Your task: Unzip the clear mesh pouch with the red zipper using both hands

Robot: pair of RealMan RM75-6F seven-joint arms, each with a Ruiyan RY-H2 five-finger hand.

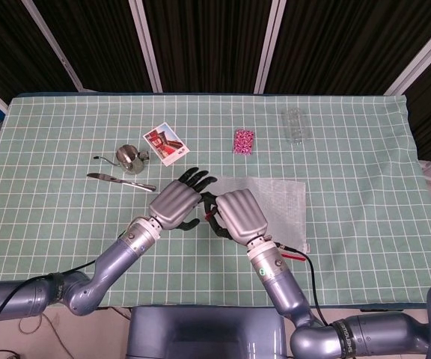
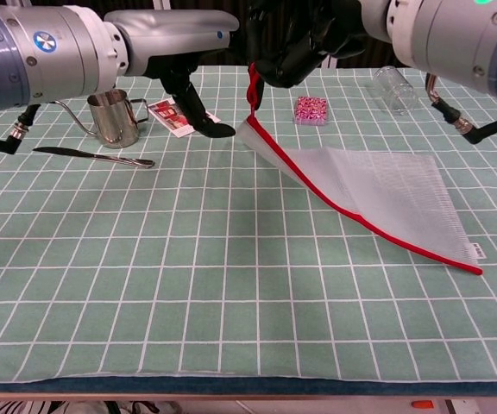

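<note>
The clear mesh pouch (image 1: pixel 279 200) lies mid-table, its red zipper (image 2: pixel 378 226) running along the near edge. In the chest view the pouch (image 2: pixel 386 185) has its left corner lifted off the cloth while the right end rests flat. My right hand (image 1: pixel 239 215) grips the red zipper pull (image 2: pixel 253 86) at that raised corner. My left hand (image 1: pixel 176 202) sits just left of it with its fingers (image 2: pixel 198 112) stretched out, a tip close to the pouch corner, holding nothing that I can see.
A small metal pitcher (image 1: pixel 130 156), a knife (image 1: pixel 122 182) and a picture card (image 1: pixel 165 143) lie at the back left. A pink patterned item (image 1: pixel 244 141) and a clear jar (image 1: pixel 295 125) lie behind the pouch. The table has a green checked cloth (image 1: pixel 365 187).
</note>
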